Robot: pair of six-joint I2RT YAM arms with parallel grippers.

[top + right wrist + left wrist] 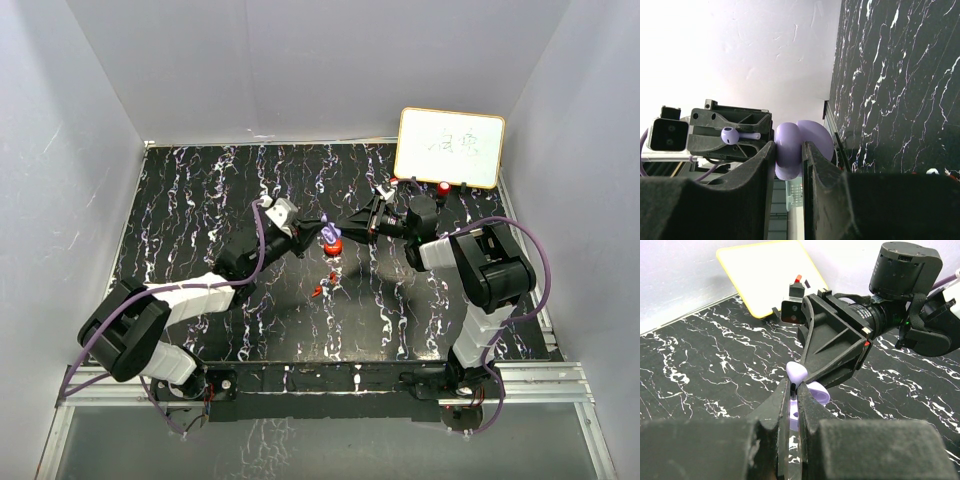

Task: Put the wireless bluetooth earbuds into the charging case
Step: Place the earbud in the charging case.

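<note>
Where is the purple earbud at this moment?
In the right wrist view, left of centre: the purple earbud is pinched in the left gripper, close beside the purple case that the right gripper grips.

Left tool (319, 229) and right tool (346, 228) block each other above red case (333, 248)

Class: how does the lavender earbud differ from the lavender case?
The lavender earbud is tiny with a stem; the lavender case is bigger and rounded. The left gripper pinches the earbud; the right gripper clamps the case. Both share the colour and are gripped.
</note>
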